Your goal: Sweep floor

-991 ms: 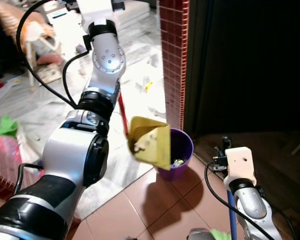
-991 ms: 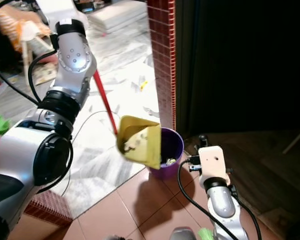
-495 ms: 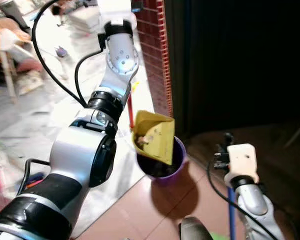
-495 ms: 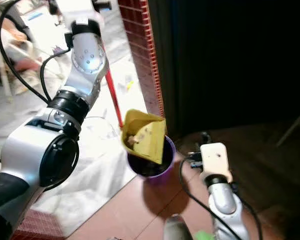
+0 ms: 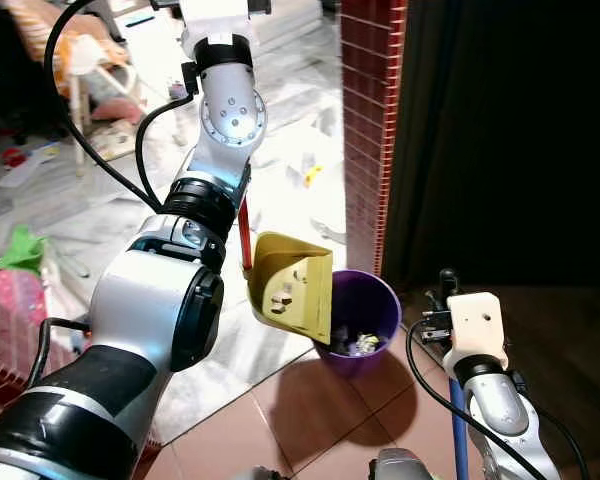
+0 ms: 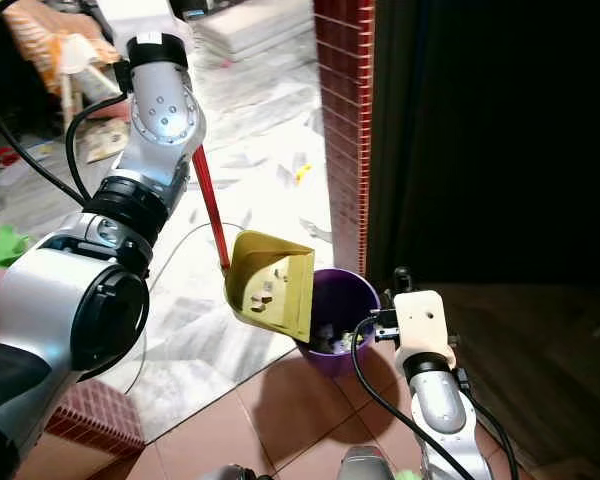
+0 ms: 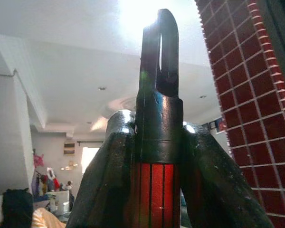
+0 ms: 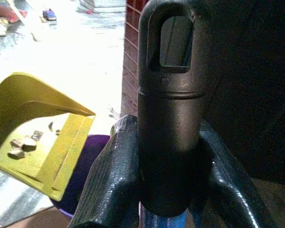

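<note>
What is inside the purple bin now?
Some pale scraps of litter lie at the bottom of the purple bin. The tilted yellow dustpan, holding a few crumbs, covers its left side, so the rest stays hidden.

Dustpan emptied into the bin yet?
Not fully. The yellow dustpan is tilted over the purple bin, but scraps remain on its pan.

The tilted yellow plastic dustpan [image 5: 292,288] overhangs the left rim of the round purple bin [image 5: 372,310], a red brick pillar [image 5: 368,120] stands just behind, leaving open tiled floor [image 5: 310,420] in front.
</note>
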`<state>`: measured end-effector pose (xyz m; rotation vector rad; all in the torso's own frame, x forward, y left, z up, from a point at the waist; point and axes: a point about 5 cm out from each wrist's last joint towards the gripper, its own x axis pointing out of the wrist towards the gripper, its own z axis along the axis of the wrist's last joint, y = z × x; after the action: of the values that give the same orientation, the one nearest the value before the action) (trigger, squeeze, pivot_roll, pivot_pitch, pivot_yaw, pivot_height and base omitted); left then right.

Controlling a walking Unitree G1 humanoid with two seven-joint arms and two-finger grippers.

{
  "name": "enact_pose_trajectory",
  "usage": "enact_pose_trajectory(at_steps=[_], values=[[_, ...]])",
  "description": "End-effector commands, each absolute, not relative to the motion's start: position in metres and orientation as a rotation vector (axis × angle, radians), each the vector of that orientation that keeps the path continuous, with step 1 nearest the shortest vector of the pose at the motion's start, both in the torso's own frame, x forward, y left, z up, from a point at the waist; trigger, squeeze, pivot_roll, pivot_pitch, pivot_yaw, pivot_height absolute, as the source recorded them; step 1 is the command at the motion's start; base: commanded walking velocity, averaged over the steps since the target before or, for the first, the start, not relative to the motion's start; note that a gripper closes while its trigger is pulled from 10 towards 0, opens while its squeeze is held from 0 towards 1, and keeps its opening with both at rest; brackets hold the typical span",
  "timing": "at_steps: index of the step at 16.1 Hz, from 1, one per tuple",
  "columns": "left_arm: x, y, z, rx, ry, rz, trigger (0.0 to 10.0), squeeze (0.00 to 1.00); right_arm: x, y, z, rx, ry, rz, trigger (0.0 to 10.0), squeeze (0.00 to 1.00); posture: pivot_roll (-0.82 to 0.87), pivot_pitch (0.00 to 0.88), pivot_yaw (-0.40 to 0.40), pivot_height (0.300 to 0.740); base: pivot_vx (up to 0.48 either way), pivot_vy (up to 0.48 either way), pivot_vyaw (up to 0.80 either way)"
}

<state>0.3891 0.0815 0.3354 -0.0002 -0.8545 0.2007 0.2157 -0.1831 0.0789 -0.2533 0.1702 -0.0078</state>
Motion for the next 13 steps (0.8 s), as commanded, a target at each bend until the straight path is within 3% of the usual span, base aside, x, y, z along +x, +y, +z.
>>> enact_pose_trajectory(at_steps=[1, 8, 13], values=[[0.386, 0.086, 0.347, -0.023, -0.913, 0.213, 10.0, 0.00, 0.218, -0.178, 0.084, -0.241, 0.144, 0.014, 10.0, 0.00, -0.33, 0.000, 0.179, 0.740, 0.000, 0.000, 0.00], [0.379, 0.063, 0.338, 0.118, -0.988, 0.106, 10.0, 0.00, 0.212, -0.177, 0.088, -0.234, 0.134, 0.013, 10.0, 0.00, -0.39, 0.019, 0.214, 0.740, 0.000, 0.000, 0.00], [0.370, 0.031, 0.334, 0.108, -1.014, -0.006, 10.0, 0.00, 0.203, -0.177, 0.087, -0.219, 0.134, -0.022, 10.0, 0.00, -0.41, 0.038, 0.257, 0.740, 0.000, 0.000, 0.00]])
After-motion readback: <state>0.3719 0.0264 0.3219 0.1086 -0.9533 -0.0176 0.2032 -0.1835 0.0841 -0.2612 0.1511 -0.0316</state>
